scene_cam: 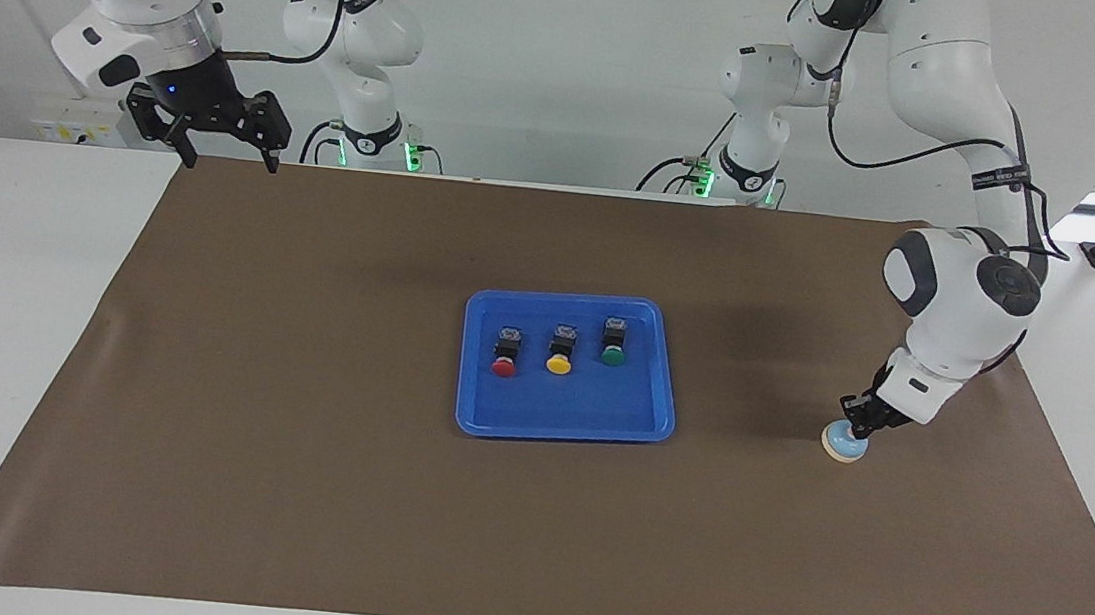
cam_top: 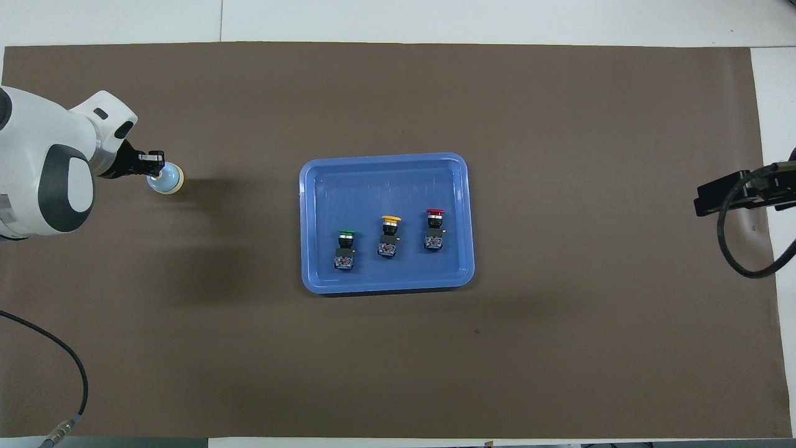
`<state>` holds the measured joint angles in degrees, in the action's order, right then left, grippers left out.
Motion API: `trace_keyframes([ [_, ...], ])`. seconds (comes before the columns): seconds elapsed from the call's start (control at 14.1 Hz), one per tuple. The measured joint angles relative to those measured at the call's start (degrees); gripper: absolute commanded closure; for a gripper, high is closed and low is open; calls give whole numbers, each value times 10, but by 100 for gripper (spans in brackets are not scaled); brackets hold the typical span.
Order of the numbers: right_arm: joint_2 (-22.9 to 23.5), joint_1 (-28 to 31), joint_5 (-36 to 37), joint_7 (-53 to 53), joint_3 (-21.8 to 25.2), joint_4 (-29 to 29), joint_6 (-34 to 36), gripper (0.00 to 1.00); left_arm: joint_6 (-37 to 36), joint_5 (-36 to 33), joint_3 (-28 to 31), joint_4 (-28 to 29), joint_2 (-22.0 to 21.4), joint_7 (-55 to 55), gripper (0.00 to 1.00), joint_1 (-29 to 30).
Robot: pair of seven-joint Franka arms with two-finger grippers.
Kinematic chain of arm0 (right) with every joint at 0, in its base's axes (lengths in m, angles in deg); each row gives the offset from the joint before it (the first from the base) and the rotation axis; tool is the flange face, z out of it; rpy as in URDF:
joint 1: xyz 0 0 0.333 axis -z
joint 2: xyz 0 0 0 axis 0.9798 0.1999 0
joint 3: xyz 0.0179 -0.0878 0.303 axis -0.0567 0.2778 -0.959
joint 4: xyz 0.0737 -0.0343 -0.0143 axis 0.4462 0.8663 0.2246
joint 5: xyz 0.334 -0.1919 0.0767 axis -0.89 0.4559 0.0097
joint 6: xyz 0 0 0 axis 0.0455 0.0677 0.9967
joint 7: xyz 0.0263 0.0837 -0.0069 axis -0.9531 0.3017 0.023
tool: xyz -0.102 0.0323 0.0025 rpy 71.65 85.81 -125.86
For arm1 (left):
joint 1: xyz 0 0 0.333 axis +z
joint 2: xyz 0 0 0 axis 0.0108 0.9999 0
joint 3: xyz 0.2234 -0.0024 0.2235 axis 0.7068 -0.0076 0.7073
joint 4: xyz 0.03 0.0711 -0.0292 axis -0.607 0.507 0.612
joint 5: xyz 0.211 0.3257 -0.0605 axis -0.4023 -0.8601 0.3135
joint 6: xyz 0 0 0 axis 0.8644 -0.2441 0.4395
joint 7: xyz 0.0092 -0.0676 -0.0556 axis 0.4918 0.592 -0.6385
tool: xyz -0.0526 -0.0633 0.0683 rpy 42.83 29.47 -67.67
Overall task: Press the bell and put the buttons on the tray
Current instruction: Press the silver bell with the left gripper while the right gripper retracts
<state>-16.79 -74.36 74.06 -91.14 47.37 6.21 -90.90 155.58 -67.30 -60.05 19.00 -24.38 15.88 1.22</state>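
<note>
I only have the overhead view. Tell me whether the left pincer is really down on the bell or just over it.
Observer: It is down. In the facing view the left pincer, shut, has its tips on top of the bell, and no gap shows between them.
Operator: Now give me the right pincer. I see only a dark piece of it at the edge.
Observer: The right pincer hangs open and well up in the air, over the edge of the brown mat at the right arm's end. It holds nothing.
Operator: Check the bell's knob.
Observer: The fingertips cover it, so I cannot tell how far it is pushed in.
</note>
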Motion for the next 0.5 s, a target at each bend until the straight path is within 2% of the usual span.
trace_keyframes([
  [0.28,0,1,0,0,0,3,0,0,13,0,0,8,-4,0,100,0],
  [0.5,0,0,0,0,0,4,0,0,-3,0,0,0,-7,0,100,1],
])
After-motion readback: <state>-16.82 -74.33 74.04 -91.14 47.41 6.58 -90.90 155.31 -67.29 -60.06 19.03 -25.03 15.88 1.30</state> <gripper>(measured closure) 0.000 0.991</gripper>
